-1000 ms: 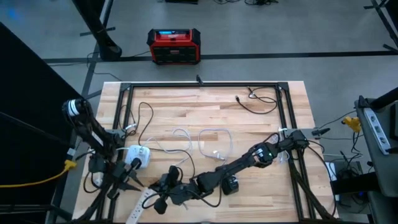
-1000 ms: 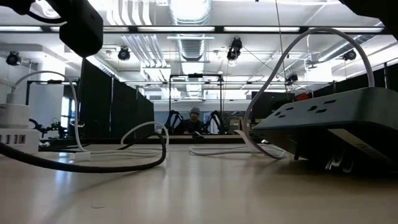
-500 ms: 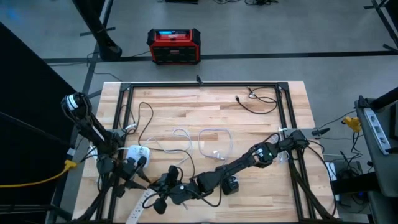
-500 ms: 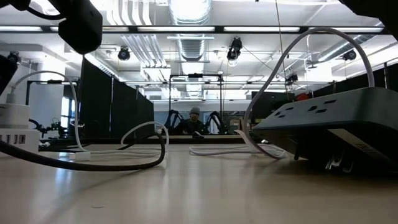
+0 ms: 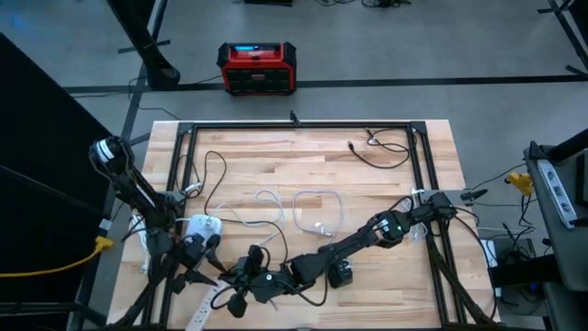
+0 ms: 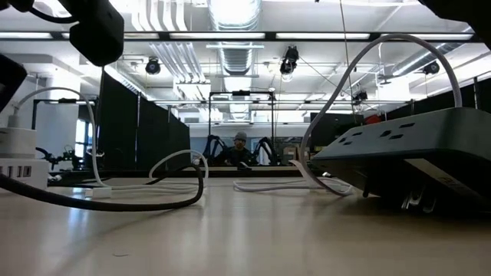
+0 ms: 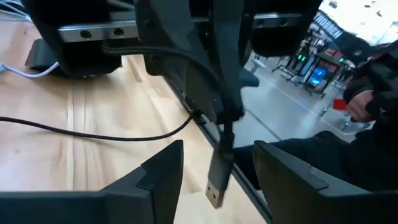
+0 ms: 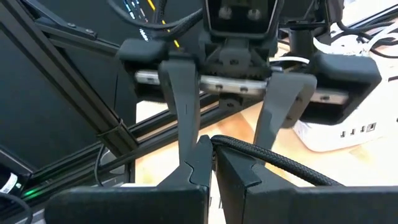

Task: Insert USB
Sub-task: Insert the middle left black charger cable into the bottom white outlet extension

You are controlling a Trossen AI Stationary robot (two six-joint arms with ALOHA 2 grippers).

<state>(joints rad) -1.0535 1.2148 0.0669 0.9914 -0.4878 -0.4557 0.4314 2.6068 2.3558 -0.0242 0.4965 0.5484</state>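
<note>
Wooden worktop (image 5: 386,198) carries loose cables, a charger and a power strip; both arms work at its near left corner.

Right arm (image 5: 367,237) lies stretched low across the worktop from the right side toward the near left.

Left arm (image 5: 138,195) comes down from the left edge to the same corner.

Dark power strip (image 6: 414,149) sits tilted, close to the low camera, on the right of that view.

White USB charger (image 5: 204,226) rests on the worktop just beside the left gripper; in the right wrist view (image 8: 336,134) its row of ports faces the camera.

Left gripper (image 7: 214,177): jaws open, with a gap on either side of the plug. Nothing gripped.

Right gripper (image 8: 211,165): jaws closed on the black cable (image 8: 273,163), pinched right at the tips.

USB plug (image 7: 217,177) hangs between the left jaws, metal end pointing down, touching neither finger as far as the left wrist view shows. It is held up by the right gripper's fingers (image 7: 217,74) above it, over the worktop.
</note>
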